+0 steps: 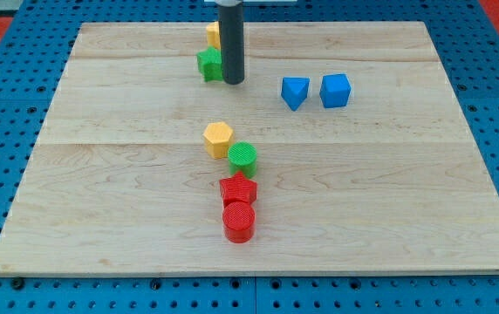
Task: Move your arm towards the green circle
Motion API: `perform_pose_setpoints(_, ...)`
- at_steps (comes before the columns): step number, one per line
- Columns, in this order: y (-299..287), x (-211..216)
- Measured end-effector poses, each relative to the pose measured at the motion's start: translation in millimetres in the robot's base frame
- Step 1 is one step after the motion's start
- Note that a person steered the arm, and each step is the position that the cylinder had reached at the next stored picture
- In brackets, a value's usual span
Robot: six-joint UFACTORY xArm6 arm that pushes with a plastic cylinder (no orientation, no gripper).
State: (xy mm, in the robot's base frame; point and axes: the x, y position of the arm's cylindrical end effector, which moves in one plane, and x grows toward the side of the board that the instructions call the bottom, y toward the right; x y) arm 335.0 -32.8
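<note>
My tip (233, 81) beside green block (209, 64), perhaps touching

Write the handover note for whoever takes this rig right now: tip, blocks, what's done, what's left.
My tip sits near the view's top, just right of a green block and below a yellow block that the rod partly hides.
The green circle lies near the board's middle, against the yellow hexagon on its upper left and the red star below it; a red cylinder sits under that.
Two blue blocks lie to the view's right.
Done: nothing visible yet; the tip is well apart from the circle.
Left: travel toward the view's bottom to the circle.
</note>
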Motion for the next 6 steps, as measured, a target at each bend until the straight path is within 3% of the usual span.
perform_pose_setpoints(2, -46.0, -52.8)
perform_pose_setpoints(3, -44.5, -13.1)
perform_pose_setpoints(4, 2.3, 38.3)
perform_pose_setpoints(5, 91.5, 97.2)
perform_pose_setpoints(6, 98.7, 158.7)
